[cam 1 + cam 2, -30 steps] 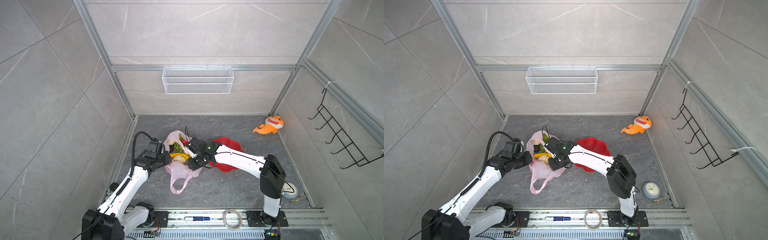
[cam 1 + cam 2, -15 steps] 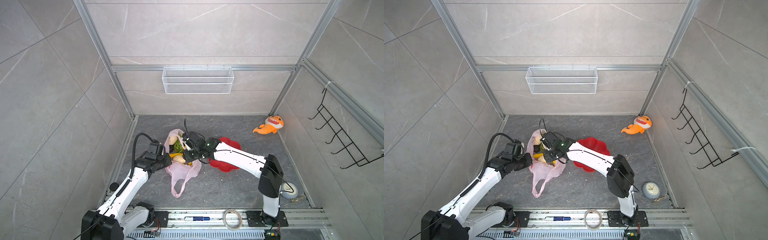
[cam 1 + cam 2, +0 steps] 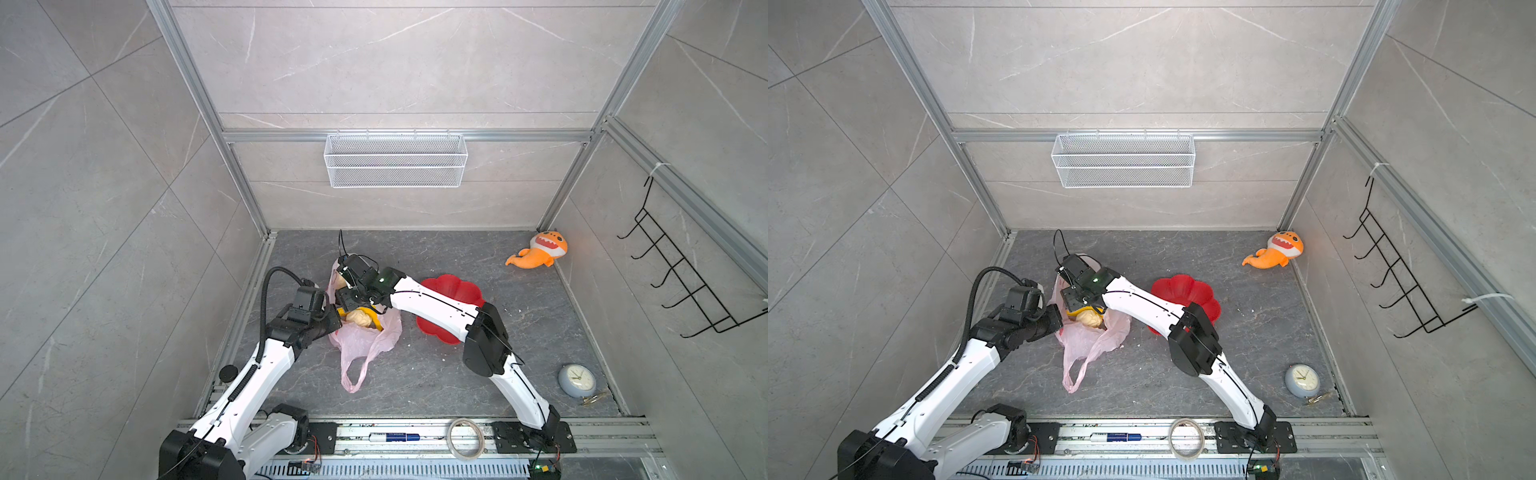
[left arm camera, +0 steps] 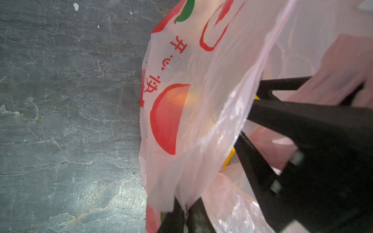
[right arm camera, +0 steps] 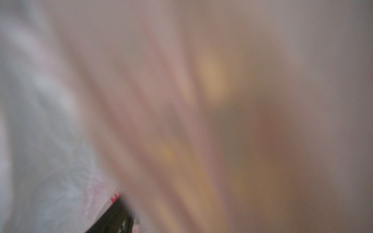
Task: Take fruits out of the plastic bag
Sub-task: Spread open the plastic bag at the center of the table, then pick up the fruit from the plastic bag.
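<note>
Plastic bag [image 3: 368, 338], thin translucent pink, lower-centre: we clamp its rim with left gripper [image 4: 185, 210], giving access to right gripper [image 3: 351, 305], fingers unreadable.

Red Chinese characters [image 4: 177, 45] on the plastic bag [image 4: 201, 121] — "开" readable, the rest unclear.

Both arms had white links and black joints. The left arm [image 3: 266, 368] wore a ribbed black hose [image 3: 264, 299]; the left gripper [image 4: 185, 210] was black. The right arm [image 3: 432, 309] bore a thin black cable [image 3: 340, 243] and a green light [image 3: 1097, 279].
</note>
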Robot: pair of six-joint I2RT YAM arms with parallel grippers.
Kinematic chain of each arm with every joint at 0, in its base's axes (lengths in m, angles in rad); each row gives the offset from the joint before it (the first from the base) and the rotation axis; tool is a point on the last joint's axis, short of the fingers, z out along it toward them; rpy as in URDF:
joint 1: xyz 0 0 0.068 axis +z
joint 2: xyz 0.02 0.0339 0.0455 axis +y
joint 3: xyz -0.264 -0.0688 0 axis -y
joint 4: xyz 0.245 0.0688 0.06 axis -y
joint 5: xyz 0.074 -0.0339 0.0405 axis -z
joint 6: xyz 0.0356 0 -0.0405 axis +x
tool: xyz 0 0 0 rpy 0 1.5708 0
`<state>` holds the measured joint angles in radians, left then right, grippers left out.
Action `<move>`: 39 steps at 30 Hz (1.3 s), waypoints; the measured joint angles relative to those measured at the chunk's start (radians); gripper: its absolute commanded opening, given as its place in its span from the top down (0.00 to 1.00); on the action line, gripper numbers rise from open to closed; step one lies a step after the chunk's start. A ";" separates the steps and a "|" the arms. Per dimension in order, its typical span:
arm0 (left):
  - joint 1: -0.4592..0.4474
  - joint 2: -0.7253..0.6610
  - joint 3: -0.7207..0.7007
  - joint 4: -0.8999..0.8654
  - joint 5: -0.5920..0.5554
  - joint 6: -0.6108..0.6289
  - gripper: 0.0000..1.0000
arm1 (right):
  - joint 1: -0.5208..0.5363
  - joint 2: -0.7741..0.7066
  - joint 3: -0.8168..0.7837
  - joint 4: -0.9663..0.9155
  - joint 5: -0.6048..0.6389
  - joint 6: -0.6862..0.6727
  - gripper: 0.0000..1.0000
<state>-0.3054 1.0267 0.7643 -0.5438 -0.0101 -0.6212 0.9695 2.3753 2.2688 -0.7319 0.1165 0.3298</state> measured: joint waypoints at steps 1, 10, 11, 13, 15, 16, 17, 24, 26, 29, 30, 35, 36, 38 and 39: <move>0.000 0.000 0.000 0.000 -0.004 0.000 0.93 | 0.000 0.013 0.020 -0.010 0.005 -0.006 0.29; 0.000 -0.003 -0.027 0.019 -0.014 -0.007 0.93 | -0.003 0.119 0.179 -0.089 0.068 -0.051 0.25; 0.000 -0.003 -0.031 0.023 -0.014 -0.008 0.93 | -0.006 0.130 0.192 -0.097 0.071 -0.055 0.25; 0.000 -0.003 -0.037 0.028 -0.014 -0.009 0.94 | -0.012 0.149 0.213 -0.111 0.076 -0.061 0.24; 0.000 -0.001 -0.038 0.032 -0.014 -0.009 0.94 | -0.020 0.171 0.238 -0.126 0.077 -0.065 0.24; 0.000 0.000 -0.037 0.035 -0.015 -0.009 0.94 | -0.024 0.187 0.261 -0.135 0.079 -0.066 0.24; 0.000 0.002 -0.037 0.040 -0.015 -0.010 0.94 | -0.027 0.202 0.277 -0.142 0.079 -0.066 0.24; 0.000 0.007 -0.037 0.059 -0.016 -0.012 0.95 | -0.037 0.243 0.324 -0.191 0.066 -0.067 0.26; 0.000 0.007 -0.037 0.061 -0.016 -0.012 0.95 | -0.037 0.239 0.327 -0.193 0.049 -0.069 0.32; 0.000 0.007 -0.038 0.068 -0.015 -0.012 0.95 | -0.037 0.216 0.327 -0.201 0.021 -0.075 0.56; 0.000 0.007 -0.038 0.070 -0.015 -0.012 0.95 | -0.037 0.203 0.327 -0.203 0.015 -0.077 0.62; 0.000 0.006 -0.044 0.078 -0.014 -0.011 0.95 | -0.037 0.108 0.338 -0.222 -0.001 -0.082 0.81; 0.000 0.006 -0.046 0.078 -0.014 -0.011 0.95 | -0.037 0.092 0.352 -0.226 0.000 -0.083 0.83; 0.000 0.006 -0.049 0.080 -0.013 -0.011 0.95 | -0.037 0.073 0.383 -0.233 0.001 -0.092 0.86; 0.000 0.006 -0.050 0.080 -0.012 -0.011 0.95 | -0.037 0.068 0.399 -0.236 0.004 -0.098 0.86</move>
<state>-0.3054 1.0328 0.7143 -0.4637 -0.0219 -0.6319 0.9325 2.4432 2.6682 -0.9680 0.1204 0.2321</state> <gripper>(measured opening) 0.059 0.147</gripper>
